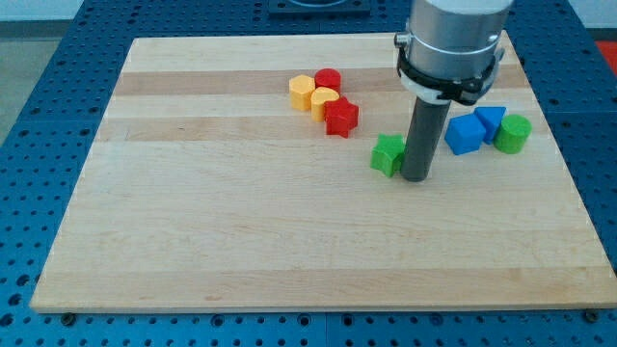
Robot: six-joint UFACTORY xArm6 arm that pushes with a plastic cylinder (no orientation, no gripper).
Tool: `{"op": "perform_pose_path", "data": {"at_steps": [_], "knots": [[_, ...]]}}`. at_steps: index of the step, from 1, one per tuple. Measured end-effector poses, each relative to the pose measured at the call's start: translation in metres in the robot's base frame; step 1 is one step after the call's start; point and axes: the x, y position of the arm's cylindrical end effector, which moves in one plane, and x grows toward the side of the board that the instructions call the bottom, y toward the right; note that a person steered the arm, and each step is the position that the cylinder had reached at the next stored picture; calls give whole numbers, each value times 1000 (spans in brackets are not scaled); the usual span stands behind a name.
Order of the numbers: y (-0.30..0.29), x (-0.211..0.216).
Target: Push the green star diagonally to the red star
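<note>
My tip (416,177) rests on the wooden board (241,241), touching the green star (388,154) on the view's right side of that star; it grasps nothing. The red star (340,118) lies toward the view's upper left of my tip, against yellow blocks (313,94) and a red cylinder (328,79). To the view's right sit two blue blocks (474,128) and a green cylinder (513,133). No writing is legible.

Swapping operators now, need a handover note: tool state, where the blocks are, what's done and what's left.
Tool: my tip rests on the wooden board, right beside the green star block, on its right in the view.
Red star block lies up and to the view's left of the green star, with a gap between them.
Done: tip placed at the green star.
Left: push it diagonally up-left until it meets the red star.
</note>
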Motion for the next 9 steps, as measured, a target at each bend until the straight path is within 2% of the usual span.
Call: {"op": "perform_pose_path", "data": {"at_steps": [1, 2, 3, 4, 5, 6, 9], "knots": [[0, -7], [-6, 31], [-11, 45], [-49, 45], [-59, 45], [-59, 19], [-52, 1]]}}
